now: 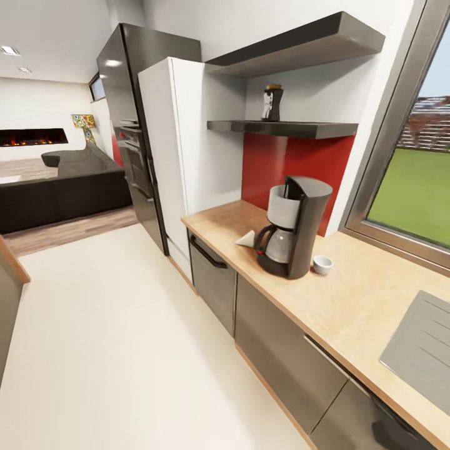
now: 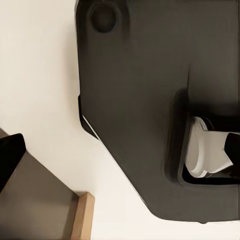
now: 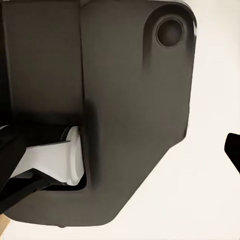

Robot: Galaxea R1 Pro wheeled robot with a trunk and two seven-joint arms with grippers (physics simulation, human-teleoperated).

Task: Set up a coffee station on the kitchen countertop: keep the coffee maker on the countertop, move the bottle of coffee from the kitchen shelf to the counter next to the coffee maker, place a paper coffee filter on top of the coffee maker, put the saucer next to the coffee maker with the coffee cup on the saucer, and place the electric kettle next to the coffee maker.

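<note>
The coffee maker [image 1: 292, 226] stands centre-frame on the counter [image 1: 350, 294]; the coffee bottle [image 1: 272, 102] sits on the shelf [image 1: 284, 129] above. End effector states cannot be told. Risk: a high reach could topple the bottle.

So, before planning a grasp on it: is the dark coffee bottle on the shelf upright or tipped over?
Upright. The dark coffee bottle stands on its base on the lower dark wall shelf, cap uppermost.

Dark grey moulded base [image 2: 145, 100] with white wheel [image 2: 202, 150].
</note>
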